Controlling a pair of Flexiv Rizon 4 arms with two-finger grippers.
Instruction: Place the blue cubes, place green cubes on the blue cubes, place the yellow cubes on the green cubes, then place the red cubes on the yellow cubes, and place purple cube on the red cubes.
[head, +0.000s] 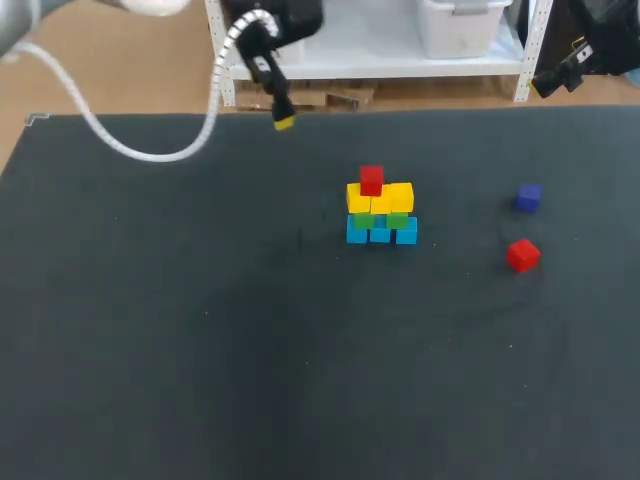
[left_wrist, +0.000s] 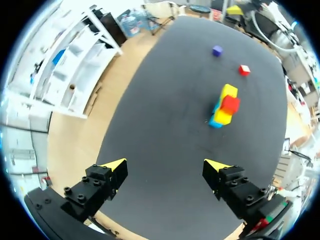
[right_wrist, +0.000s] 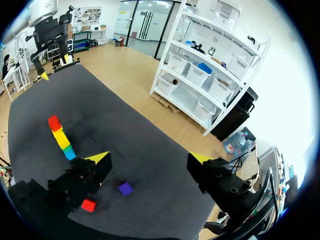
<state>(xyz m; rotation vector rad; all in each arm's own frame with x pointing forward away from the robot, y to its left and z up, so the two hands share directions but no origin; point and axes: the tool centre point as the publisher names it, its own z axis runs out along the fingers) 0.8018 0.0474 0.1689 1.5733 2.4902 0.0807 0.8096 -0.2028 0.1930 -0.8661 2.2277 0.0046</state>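
The stack (head: 380, 212) stands mid-worktop: blue row, then green, then yellow, with one red cube (head: 371, 180) on top. I judge a second red and the purple are still to place. The loose red cube (head: 522, 255) lies at the stack's 4 o'clock and the purple cube (head: 529, 198) at 3 o'clock, both well apart from it. My left gripper (left_wrist: 165, 167) and right gripper (right_wrist: 148, 165) hang with jaws wide, holding nothing. The worktop (head: 200, 330) is dark and matte.

Open pincer (right_wrist: 148, 157); purple cube (right_wrist: 125, 188) near red cube (right_wrist: 89, 205).
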